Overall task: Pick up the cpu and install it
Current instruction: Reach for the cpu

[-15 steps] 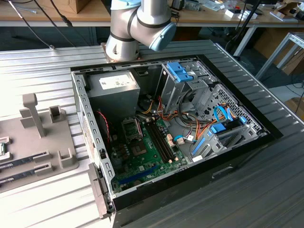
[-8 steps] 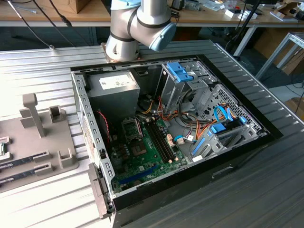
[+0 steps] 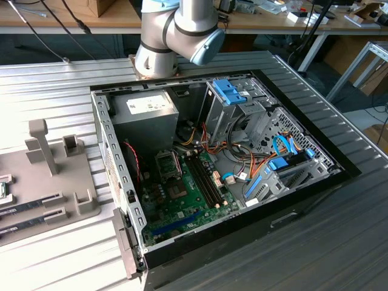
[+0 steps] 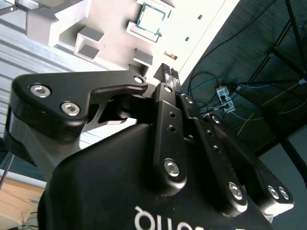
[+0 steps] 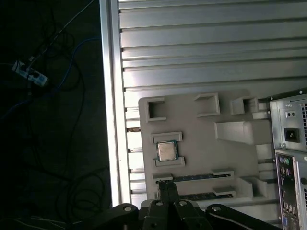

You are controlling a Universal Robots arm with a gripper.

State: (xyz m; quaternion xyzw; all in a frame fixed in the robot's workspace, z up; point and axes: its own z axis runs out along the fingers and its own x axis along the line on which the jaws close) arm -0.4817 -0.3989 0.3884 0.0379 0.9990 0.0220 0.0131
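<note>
Gripper (image 5: 166,184) jaws nearly together, holding nothing | cpu (image 5: 166,151) lies untouched in its pocket on the grey tray (image 3: 79,206), at the exterior view's left edge | step: we judge approach for pick-up | need: jaws opened, centred over cpu

The cpu (image 5: 167,151) has a green rim and a dull silver-grey lid. Its moulded tray (image 5: 201,139) is plain light grey. The bench (image 5: 201,48) is silver metal with a ribbed pattern. The hand (image 4: 169,73) is matt black with silver screw heads. The motherboard (image 3: 182,209) is green. The drive latches (image 3: 230,91) are blue. The arm joint cap (image 3: 206,45) is pale blue.
</note>
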